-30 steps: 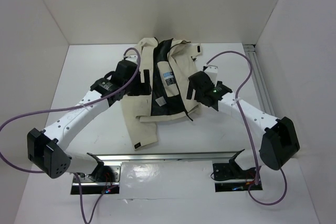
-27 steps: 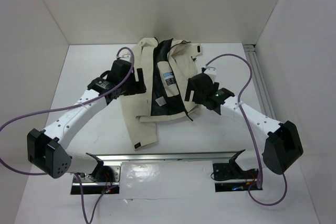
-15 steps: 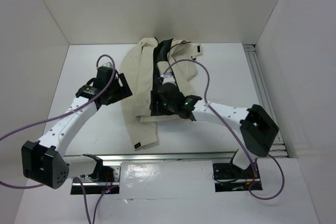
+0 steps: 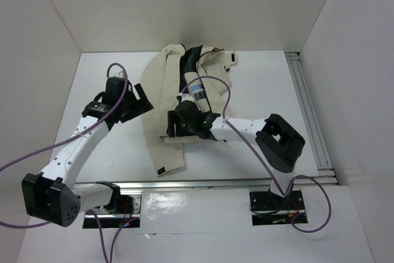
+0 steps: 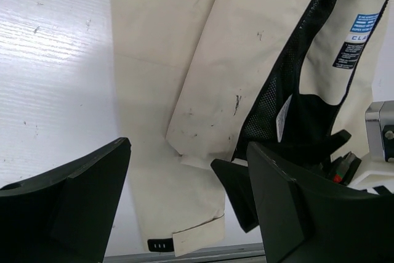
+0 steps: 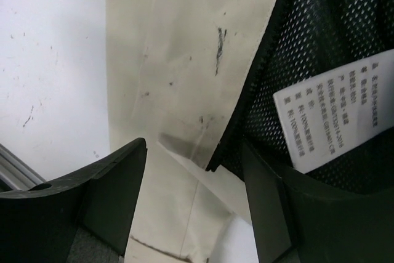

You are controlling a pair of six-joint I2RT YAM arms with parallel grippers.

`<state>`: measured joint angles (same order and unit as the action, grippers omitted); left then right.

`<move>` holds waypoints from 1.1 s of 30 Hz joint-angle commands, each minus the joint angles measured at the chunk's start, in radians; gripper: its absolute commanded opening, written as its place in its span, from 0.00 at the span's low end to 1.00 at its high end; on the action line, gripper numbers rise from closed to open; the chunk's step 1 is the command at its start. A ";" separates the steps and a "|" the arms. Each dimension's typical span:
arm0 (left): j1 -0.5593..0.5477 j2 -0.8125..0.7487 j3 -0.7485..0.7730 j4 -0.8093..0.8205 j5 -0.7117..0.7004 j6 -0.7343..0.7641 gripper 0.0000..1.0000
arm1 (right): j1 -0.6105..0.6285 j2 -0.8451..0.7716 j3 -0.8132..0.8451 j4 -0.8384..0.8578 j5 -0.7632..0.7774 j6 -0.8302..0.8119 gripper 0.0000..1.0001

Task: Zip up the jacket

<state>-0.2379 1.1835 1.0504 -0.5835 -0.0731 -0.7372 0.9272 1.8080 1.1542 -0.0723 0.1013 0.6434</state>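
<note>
The cream jacket (image 4: 161, 84) lies open at the back middle of the table, black mesh lining and a white-blue label (image 4: 198, 92) showing. My left gripper (image 4: 140, 100) is open and empty, just left of the jacket, over its left panel (image 5: 184, 47) in the left wrist view. My right gripper (image 4: 173, 124) is open over the lower hem. In the right wrist view the dark front edge (image 6: 246, 109) of the lining with a white care label (image 6: 338, 112) runs down between its fingers (image 6: 111, 183); whether they touch the cloth is unclear.
A sleeve with a small black tab (image 4: 161, 169) reaches toward the near metal rail (image 4: 197, 184). Another rail (image 4: 308, 109) runs along the right edge. White walls enclose the table. Purple cables loop over both arms.
My right arm swung left across the jacket, from its right side to the lower hem. My left arm drew back left, off the jacket's left panel.
</note>
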 commanded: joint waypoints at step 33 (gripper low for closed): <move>0.006 -0.019 -0.222 0.149 0.171 0.042 0.93 | -0.090 -0.053 -0.149 0.355 -0.206 0.088 0.25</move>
<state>-0.2375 1.1637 0.8253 -0.4820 0.1055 -0.7063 0.8440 1.8004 1.0080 0.2211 -0.0940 0.7261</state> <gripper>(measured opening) 0.927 0.212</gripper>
